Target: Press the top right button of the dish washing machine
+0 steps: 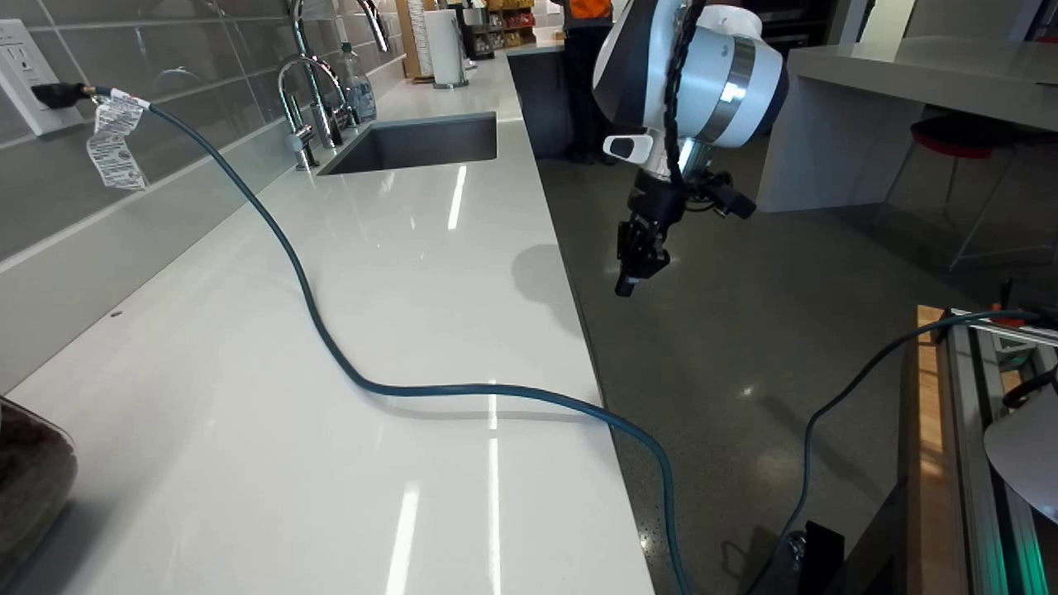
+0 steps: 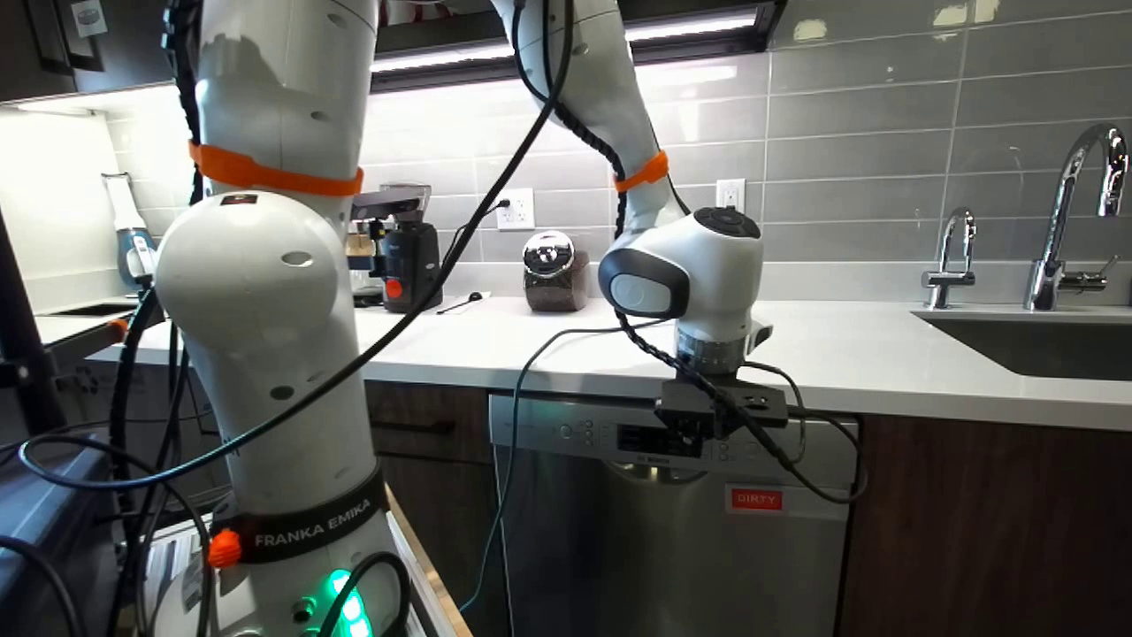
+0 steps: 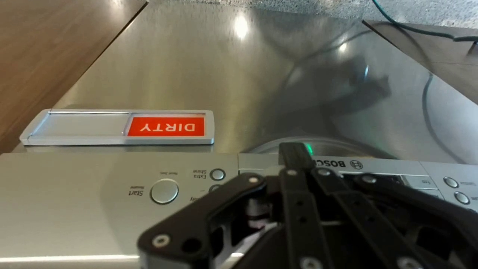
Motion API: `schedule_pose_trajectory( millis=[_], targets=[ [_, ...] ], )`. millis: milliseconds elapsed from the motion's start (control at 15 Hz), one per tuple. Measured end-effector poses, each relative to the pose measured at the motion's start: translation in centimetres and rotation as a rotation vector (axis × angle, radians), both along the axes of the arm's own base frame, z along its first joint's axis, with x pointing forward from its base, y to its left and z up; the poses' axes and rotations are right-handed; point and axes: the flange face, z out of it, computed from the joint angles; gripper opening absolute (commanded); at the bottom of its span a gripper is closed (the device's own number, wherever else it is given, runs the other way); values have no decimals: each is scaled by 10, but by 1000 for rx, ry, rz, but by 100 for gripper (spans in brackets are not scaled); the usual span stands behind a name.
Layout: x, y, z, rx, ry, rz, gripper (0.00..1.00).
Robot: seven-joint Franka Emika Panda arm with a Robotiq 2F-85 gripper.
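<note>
- Gripper [image 3: 297, 155] hung before the dishwasher [image 2: 637, 548], fingers drawn together.
- Start button [image 3: 164, 191] sat on the dishwasher's upper right.
- DIRTY sign [image 3: 166, 127] showed red on the dishwasher's front.

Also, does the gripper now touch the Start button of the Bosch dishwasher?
No, the wrist view shows the round Start button uncovered, with a visible gap between it and the gripper.

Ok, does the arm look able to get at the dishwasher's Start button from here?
Probably yes. In the wrist view nothing covers the Start button, and the end effector hangs by the control panel, off to one side; a sideways move should line it up.
</note>
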Motion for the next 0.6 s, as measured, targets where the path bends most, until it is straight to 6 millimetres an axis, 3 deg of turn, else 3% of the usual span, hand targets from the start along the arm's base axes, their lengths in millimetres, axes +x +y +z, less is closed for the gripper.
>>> schedule_pose_trajectory(
  millis=[600],
  targets=[
    [9, -5, -14, 9, -22, 31, 0]
  ],
)
